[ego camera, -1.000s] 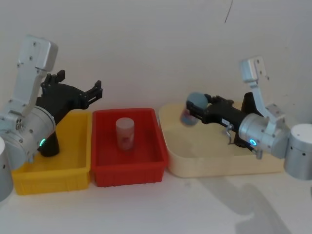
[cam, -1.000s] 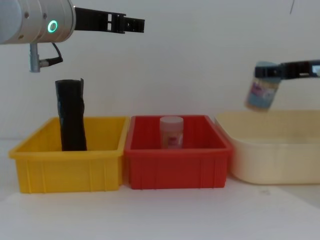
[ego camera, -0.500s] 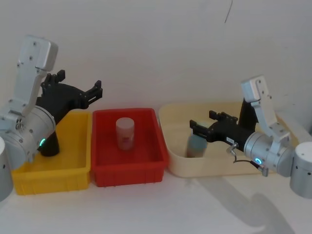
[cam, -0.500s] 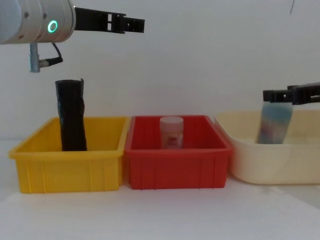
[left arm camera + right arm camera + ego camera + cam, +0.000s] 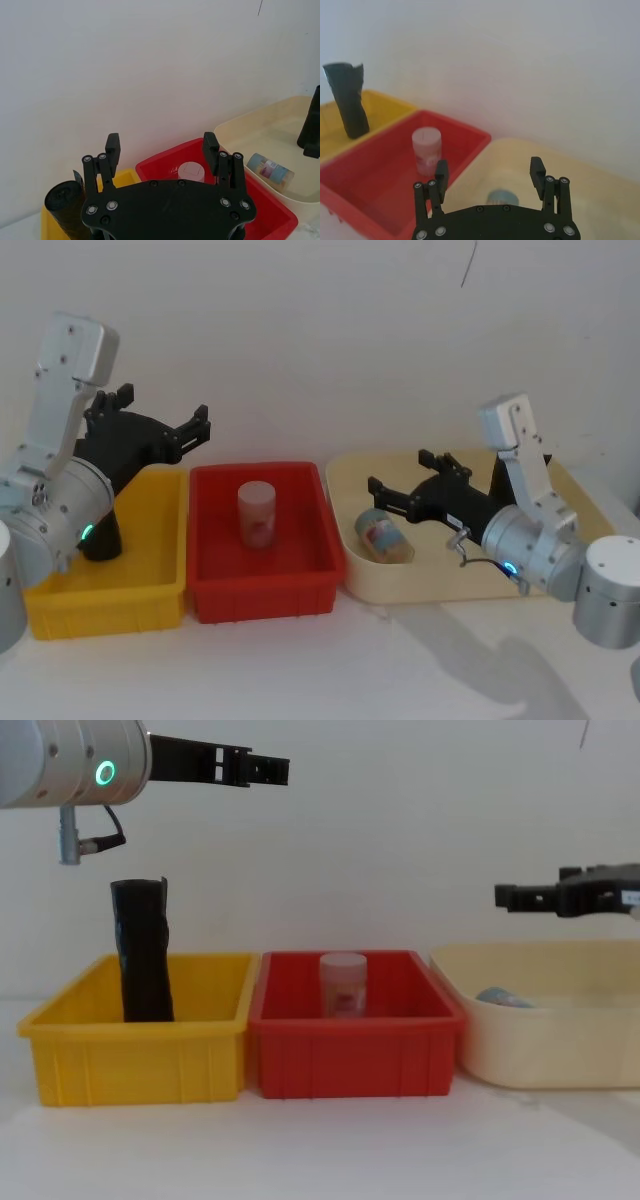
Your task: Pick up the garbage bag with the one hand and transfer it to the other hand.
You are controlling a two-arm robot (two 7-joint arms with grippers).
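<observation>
I counted three plastic bins: one yellow, one red, one cream. Two small jars, one pink-labelled, one blue-capped. Two black rolled garbage bags.

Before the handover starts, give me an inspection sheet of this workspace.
Surface: white table, bare in front of the bins.
Job's things: garbage bag upright in the yellow bin, another in the cream tub.
Clutter: capped jar upright in the red bin; blue-capped bottle on its side in the cream tub.
Grippers: left gripper open, raised above the yellow bin; right gripper open above the bottle.
Cables: thin black cable at the left wrist.
Surroundings: plain white wall.
</observation>
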